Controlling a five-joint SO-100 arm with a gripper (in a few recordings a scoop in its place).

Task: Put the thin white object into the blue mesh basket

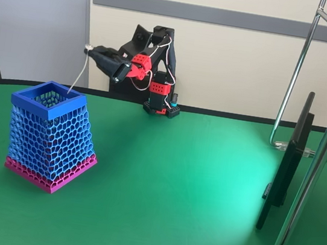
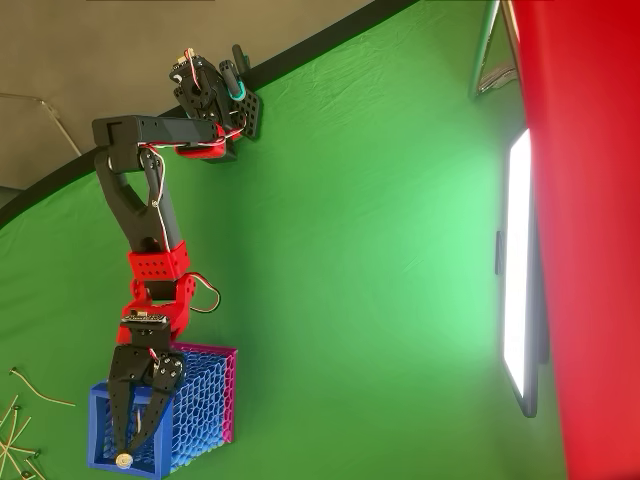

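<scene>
Gripper (image 1: 90, 50) fingers sit pinched together on the upper end of the thin white object (image 1: 78, 78), which hangs down from them in a slight curve. In the fixed view, the small pale round tip shows right at the fingertips, and the lower end of the stick reaches down to the solid blue rim of the blue mesh basket (image 1: 51, 140), at or just inside the opening; whether it touches the rim cannot be told. The black and red arm (image 1: 141, 64) stretches out from its base (image 1: 161, 107) at the far edge of the green table (image 1: 191, 187), with the gripper held above the basket's mouth.

In the overhead view, the gripper (image 2: 125, 455) lies directly over the basket (image 2: 200, 410), its two black fingers closed to a point with the round tip (image 2: 123, 461) between them. The basket stands at the lower left of that view, its magenta-pink base band (image 2: 232, 390) showing on the side toward the table's middle. Several thin pale sticks (image 2: 20, 430) lie on the cloth just beside the basket, at the picture's left edge. A flat screen (image 1: 285, 170) on a stand rises near the right side of the table in the fixed view, with metal poles (image 1: 324, 151) next to it.
</scene>
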